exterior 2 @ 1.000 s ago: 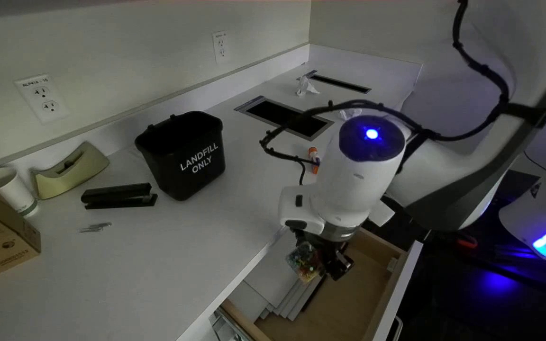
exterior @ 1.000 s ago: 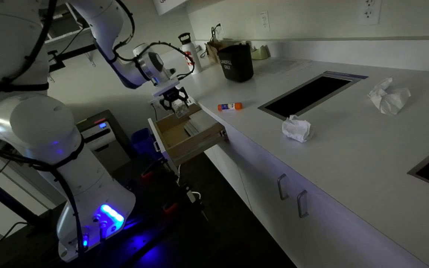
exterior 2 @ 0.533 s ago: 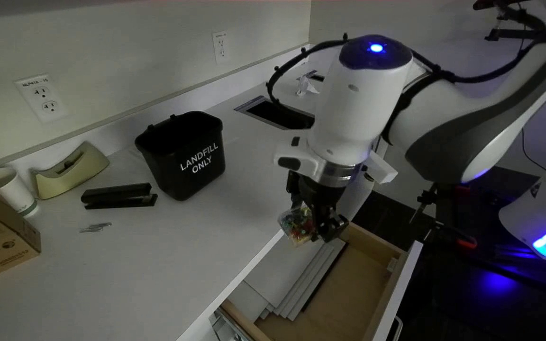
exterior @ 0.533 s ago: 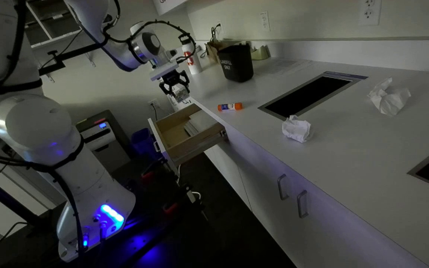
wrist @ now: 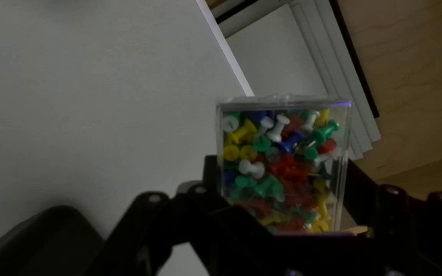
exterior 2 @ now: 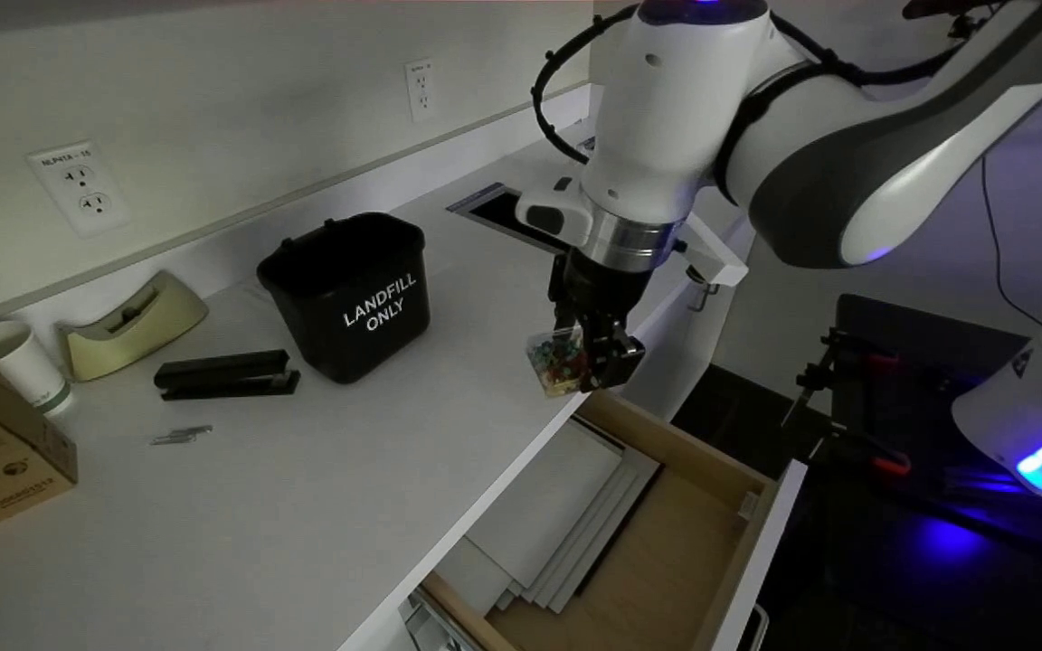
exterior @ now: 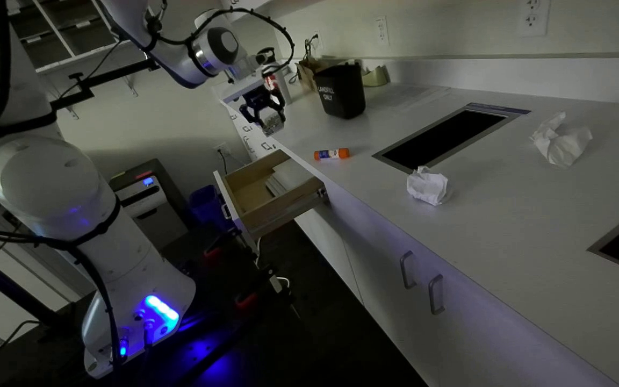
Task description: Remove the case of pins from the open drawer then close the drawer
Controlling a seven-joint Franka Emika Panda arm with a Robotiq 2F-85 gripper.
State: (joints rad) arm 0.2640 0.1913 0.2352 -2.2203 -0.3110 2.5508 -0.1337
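Resting on the counter (exterior 2: 304, 515) at nine o'clock in an exterior view is the stapler (exterior 2: 227, 369), then the black bin (exterior 2: 345, 303). Near the dial's centre I've got the case of pins (exterior 2: 557, 363) pinched in my gripper (wrist: 282, 180), near the counter's edge. The drawer (exterior 2: 666, 542) stands open at five o'clock, pale sheets (exterior 2: 544, 520) inside.

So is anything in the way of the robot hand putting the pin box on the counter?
Nothing visible is. The hand already holds the case of pins, up near the edge of the counter, and the black bin stands off to the side.
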